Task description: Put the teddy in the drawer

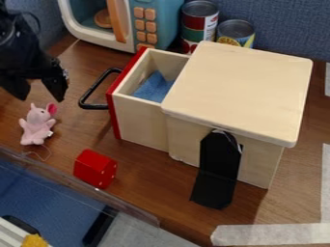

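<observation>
Above pink teddy (37, 126), gripper (40, 95) hangs, fingers spread wide, nothing between them; toy looks light, soft, squashy: gentle pinch round middle.

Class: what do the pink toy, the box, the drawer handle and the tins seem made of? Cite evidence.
The pink toy looks like matte plush fabric, with soft, rounded limbs. The box is probably smooth wood or plywood, pale and low-sheen. The drawer handle is black with a slight gloss: painted metal or plastic. The tins look like metal, given their shiny rims.
</observation>
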Motion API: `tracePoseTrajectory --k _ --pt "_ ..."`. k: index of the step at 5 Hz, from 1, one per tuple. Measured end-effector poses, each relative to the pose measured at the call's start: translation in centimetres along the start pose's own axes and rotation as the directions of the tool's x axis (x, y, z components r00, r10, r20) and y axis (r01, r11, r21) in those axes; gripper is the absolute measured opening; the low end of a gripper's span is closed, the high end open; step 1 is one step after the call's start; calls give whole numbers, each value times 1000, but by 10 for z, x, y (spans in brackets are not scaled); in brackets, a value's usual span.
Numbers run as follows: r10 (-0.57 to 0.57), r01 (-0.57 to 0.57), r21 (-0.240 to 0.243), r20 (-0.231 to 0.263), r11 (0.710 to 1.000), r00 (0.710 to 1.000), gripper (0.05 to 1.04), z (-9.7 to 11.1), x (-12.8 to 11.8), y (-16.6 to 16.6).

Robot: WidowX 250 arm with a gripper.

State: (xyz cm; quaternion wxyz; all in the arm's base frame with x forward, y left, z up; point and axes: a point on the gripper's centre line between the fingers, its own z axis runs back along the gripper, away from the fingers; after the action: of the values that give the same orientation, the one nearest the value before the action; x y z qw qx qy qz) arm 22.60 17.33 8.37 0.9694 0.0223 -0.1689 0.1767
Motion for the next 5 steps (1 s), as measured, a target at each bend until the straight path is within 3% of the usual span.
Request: tracePoseTrajectory --k 1,2,4,5 --pt "57 -55 86 -25 995 998 999 -8 -2 14" --pt "84 -78 136 -34 988 996 999 -17 -4 23" --pt "91 -72 182 -98 981 991 950 -45 -16 34" --pt "91 -71 183 -102 980 991 659 -50 -17 36"
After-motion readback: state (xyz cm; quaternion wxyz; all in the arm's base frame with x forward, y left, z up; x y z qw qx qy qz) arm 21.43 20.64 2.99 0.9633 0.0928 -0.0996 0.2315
